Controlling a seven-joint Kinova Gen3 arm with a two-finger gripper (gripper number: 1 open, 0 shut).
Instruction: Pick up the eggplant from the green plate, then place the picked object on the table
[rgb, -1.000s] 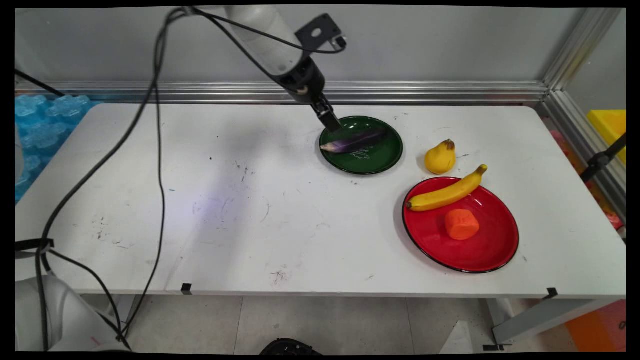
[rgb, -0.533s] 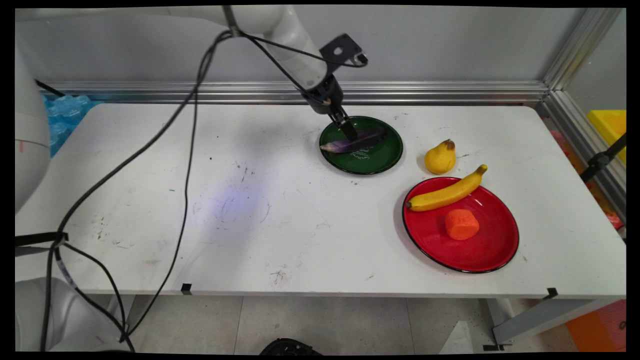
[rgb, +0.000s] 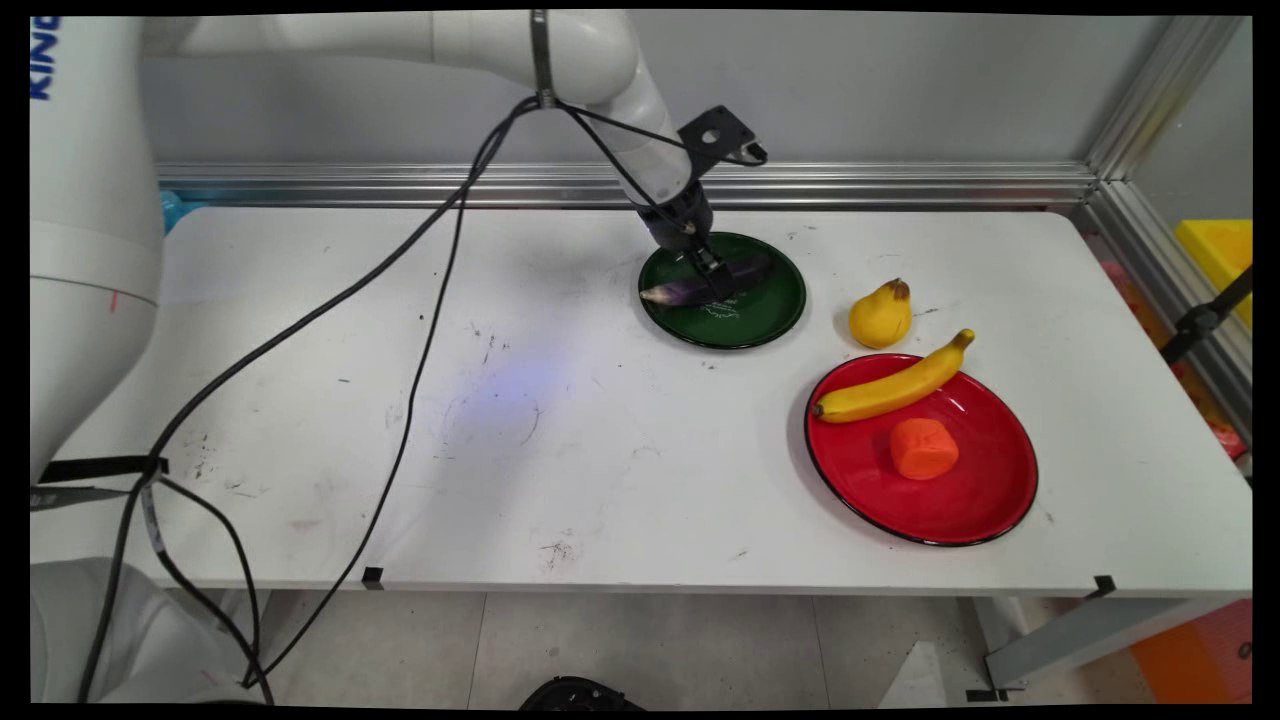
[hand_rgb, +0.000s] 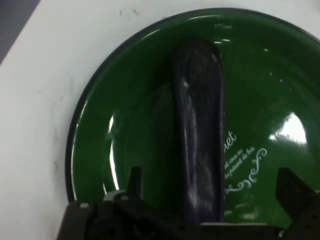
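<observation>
The gripper (rgb: 716, 285) hangs right over the green plate (rgb: 775, 318), fingers spread wide with the purple eggplant (rgb: 690, 290) lying between them, untouched. In the hand view the eggplant (hand_rgb: 199, 130) runs 12 to 6 o'clock, square across the gap; on the table it lies 8 to 2 o'clock

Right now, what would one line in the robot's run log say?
gripper: open, straddling purple eggplant | eggplant: lying on green plate | nearby: yellow pear, banana on red plate
</observation>
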